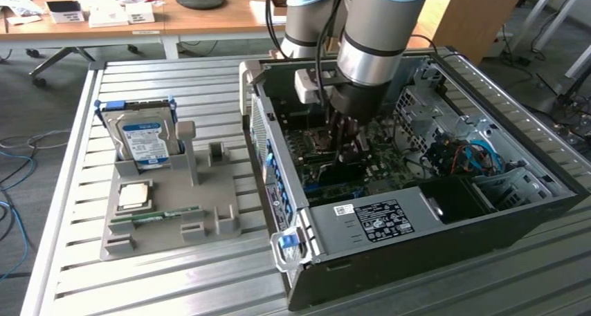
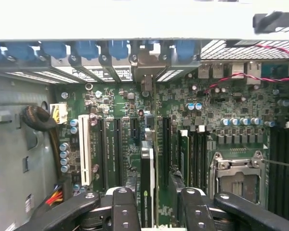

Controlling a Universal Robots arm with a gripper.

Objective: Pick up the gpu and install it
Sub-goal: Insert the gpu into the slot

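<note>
Where the exterior view's lower foreground began, a slatted metal table (image 1: 185, 288) carried a grey holder tray (image 1: 171, 222) at lower left, and in its slots lay a square processor chip (image 1: 134, 195) and a narrow green memory stick (image 1: 155, 216), with a hard drive (image 1: 145, 140) bearing a blue-white label standing upright in the tray's far end. Right of the tray, filling the centre and right of the frame, an open computer case (image 1: 517, 222) lay on its side, holding a power supply (image 1: 369, 222) with a white label at its near end and a green motherboard (image 1: 392, 167) deeper inside, with blue cables (image 1: 480, 157) toward the right. Descending from the top centre, the robot arm (image 1: 374, 46) reached into the case, its gripper (image 1: 349, 140) low over the board. In the wrist view the gripper (image 2: 151, 207) sat at the bottom centre with its black fingers (image 2: 125, 209) spread apart, and the gpu (image 2: 148, 185) stood edge-on between them, upright in the expansion slots with small gaps to either finger, so the pincer looked apart rather than clamped. Farther up that frame sat the empty processor socket (image 2: 238, 175) at lower right, then the blue slot clips (image 2: 86, 48) along the case's rear wall.
</note>
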